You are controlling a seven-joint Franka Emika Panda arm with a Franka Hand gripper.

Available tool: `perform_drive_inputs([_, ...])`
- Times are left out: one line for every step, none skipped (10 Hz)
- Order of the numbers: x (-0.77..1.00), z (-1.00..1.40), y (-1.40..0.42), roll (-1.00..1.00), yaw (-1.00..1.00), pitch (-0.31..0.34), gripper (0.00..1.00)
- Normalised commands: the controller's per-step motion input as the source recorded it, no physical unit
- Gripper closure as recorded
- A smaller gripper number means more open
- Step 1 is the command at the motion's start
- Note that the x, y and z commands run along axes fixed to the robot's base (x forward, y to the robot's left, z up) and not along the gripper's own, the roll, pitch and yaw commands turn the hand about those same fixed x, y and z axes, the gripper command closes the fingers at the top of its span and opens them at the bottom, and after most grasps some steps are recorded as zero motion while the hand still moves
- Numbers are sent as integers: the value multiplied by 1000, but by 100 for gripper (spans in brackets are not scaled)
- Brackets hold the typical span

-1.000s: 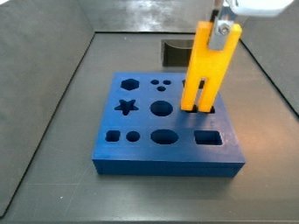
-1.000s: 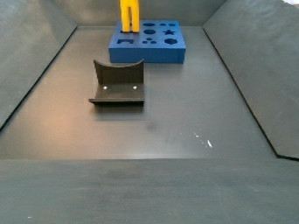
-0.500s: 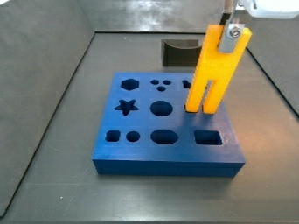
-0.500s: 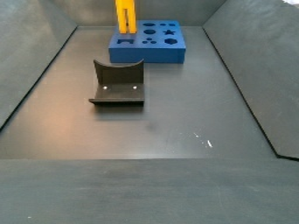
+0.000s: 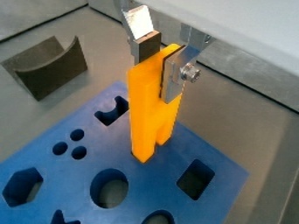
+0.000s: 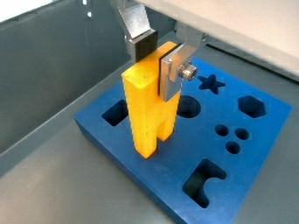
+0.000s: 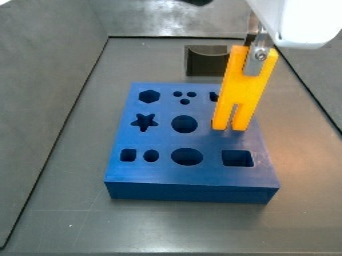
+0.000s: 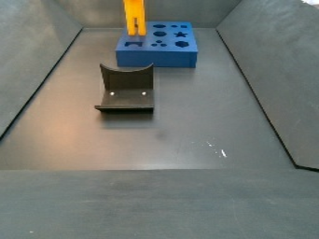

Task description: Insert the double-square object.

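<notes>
The double-square object (image 7: 241, 90) is a tall yellow-orange bar with a slotted lower end. It hangs upright in my gripper (image 7: 257, 50), which is shut on its top end. Both wrist views show the silver fingers (image 5: 176, 74) (image 6: 176, 63) clamped on the bar (image 5: 152, 105) (image 6: 146, 105). Its two prongs stand at the top face of the blue block (image 7: 187, 150), near the block's right side. I cannot tell whether the prongs have entered a hole. In a side view the bar (image 8: 133, 19) stands over the block's left end (image 8: 159, 51).
The blue block (image 6: 251, 153) has several shaped holes: star, hexagon, circles, rectangle and a notched slot. The dark fixture (image 8: 125, 89) stands on the grey floor apart from the block and also shows in other views (image 7: 207, 58) (image 5: 47, 63). Grey walls surround the floor.
My gripper with the bar has shifted a little to the right over the block and come down; the bar's top sits lower in the side view.
</notes>
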Motion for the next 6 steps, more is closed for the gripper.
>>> perform_drive_inputs([-11, -600, 0, -13, 89, -67, 100])
perform_drive_inputs([-60, -674, 0, 0, 14, -49, 100])
perform_drive_inputs([-71, -651, 0, 0, 6, -51, 100])
perform_drive_inputs([-126, -551, -17, 0, 0, -74, 100])
perform_drive_inputs([-100, -414, -9, 0, 0, -59, 100])
perform_drive_inputs([0, 0, 0, 0, 0, 0, 100])
